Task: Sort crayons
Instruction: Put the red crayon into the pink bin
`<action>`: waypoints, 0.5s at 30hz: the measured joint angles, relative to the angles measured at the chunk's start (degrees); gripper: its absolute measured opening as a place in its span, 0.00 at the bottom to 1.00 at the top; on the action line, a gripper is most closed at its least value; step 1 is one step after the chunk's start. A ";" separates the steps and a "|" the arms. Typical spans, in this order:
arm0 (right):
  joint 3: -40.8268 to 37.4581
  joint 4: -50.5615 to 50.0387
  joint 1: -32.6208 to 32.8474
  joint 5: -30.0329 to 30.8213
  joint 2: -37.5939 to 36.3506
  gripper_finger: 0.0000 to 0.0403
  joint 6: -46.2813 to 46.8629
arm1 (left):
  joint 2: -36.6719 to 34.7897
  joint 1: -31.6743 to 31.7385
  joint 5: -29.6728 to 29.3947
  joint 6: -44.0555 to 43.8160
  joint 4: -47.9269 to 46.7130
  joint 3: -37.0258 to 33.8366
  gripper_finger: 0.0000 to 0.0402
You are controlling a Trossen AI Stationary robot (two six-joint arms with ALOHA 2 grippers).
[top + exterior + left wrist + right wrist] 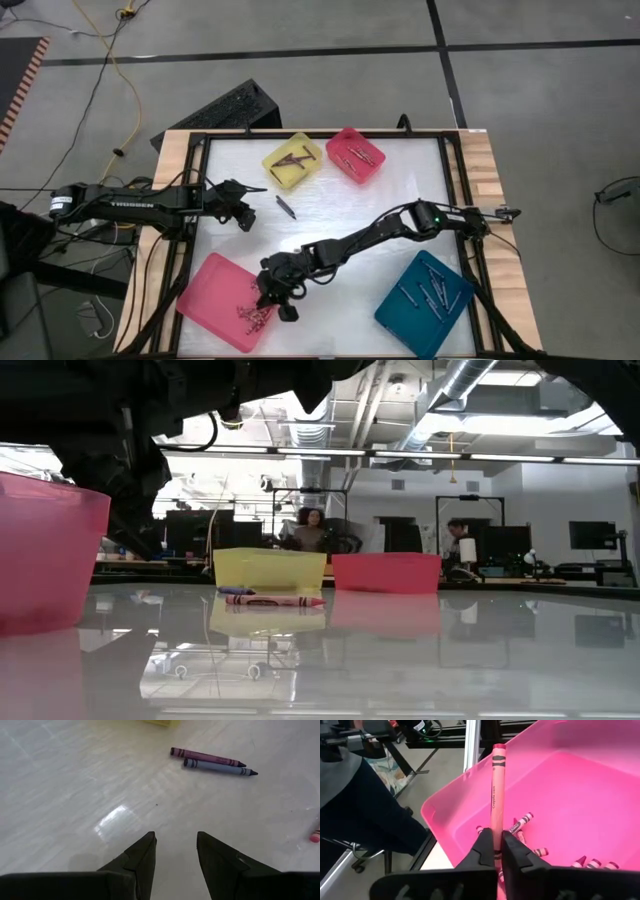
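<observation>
My right gripper [496, 844] hangs over the big pink tray [215, 290] at the table's near left, shut on a red-pink crayon [497, 785]. Several pink crayons [522, 822] lie on that tray's floor. A purple crayon [207, 756] and a grey-blue crayon [220, 767] lie side by side on the white table top [285, 207], in front of the yellow tray [293, 160]. My left gripper [175, 840] waits open at the table's left, a little short of those two, with nothing between its fingers. My right gripper pinches the red-pink crayon near one end [495, 836] between its two fingers. The fingers lie along the crayon, which sticks out past the fingertips, lifted clear above the tray's floor. The gripper comes slanting down from the table's right side.
A small red tray [355, 153] with crayons stands at the far side beside the yellow tray, which holds dark crayons. A teal tray [425, 300] with bluish crayons sits near right. Another pink crayon's tip [315, 836] lies near my left gripper. People sit in the room behind.
</observation>
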 joint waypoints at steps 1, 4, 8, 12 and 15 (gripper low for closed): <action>0.00 0.00 -0.02 0.00 0.00 0.05 0.00 | 0.00 0.00 -0.02 0.04 -0.02 0.00 0.33; 0.00 -0.01 -0.12 0.00 0.00 0.06 0.03 | 0.01 -0.01 -0.03 0.07 -0.02 0.00 0.33; 0.00 -0.11 -0.13 1.38 0.00 0.08 0.29 | 0.01 -0.01 -0.04 0.07 -0.02 0.00 0.33; 0.00 -0.57 -0.11 2.76 0.00 0.11 0.44 | 0.02 0.00 -0.04 0.09 -0.03 0.00 0.33; 0.00 -0.74 -0.13 3.27 -0.02 0.14 0.50 | 0.01 -0.01 -0.04 0.09 -0.02 0.00 0.33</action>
